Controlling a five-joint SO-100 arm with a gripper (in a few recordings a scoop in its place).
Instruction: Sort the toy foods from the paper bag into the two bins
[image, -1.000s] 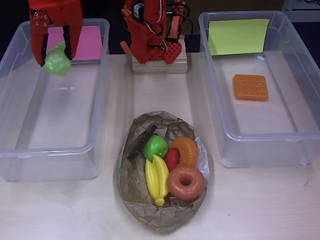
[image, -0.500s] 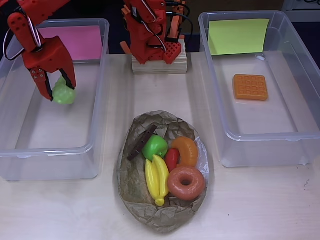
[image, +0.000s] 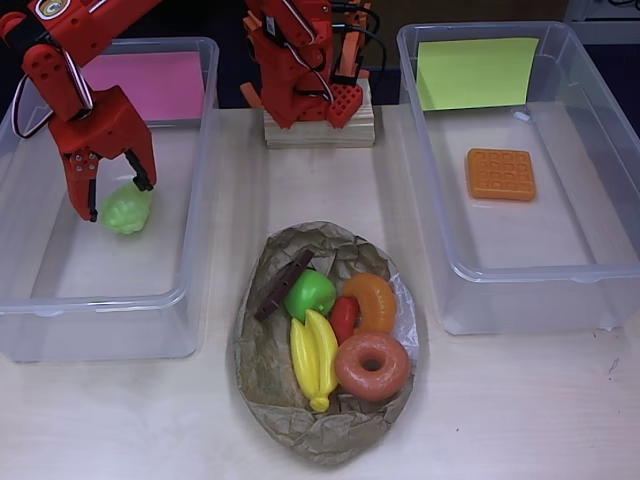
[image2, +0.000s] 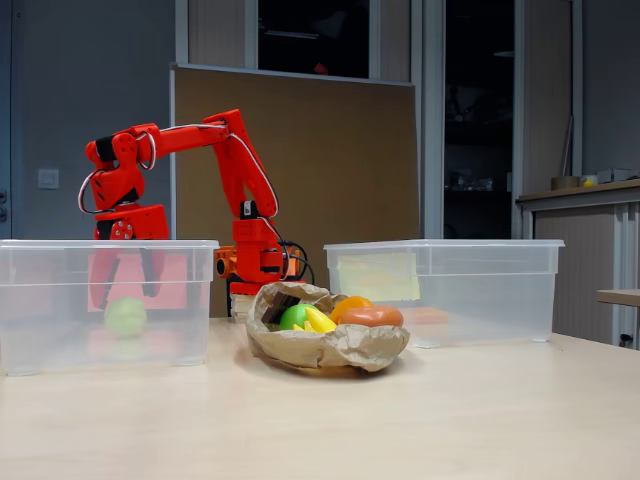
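My red gripper (image: 115, 198) hangs open inside the left bin (image: 203, 200), the one with the pink sheet (image: 172, 84). The light green grapes (image: 127, 210) lie on that bin's floor just under the fingers, free of them. The fixed view shows the gripper (image2: 127, 290) a little above the grapes (image2: 126, 316). The right bin (image: 432, 200), with a yellow-green sheet, holds the orange waffle (image: 500, 174). The paper bag (image: 262, 360) lies between the bins near the front. It holds a chocolate bar (image: 283, 285), green apple (image: 310, 293), bananas (image: 313, 357), chili (image: 343, 318), croissant (image: 373, 300) and donut (image: 372, 366).
The arm's base stands on a wooden block (image: 318, 130) at the back, between the two bins. Bare table (image: 520, 420) stretches along the front on both sides of the bag.
The gripper came down into the left bin with the grapes, then opened. The grapes now lie loose on the bin floor.
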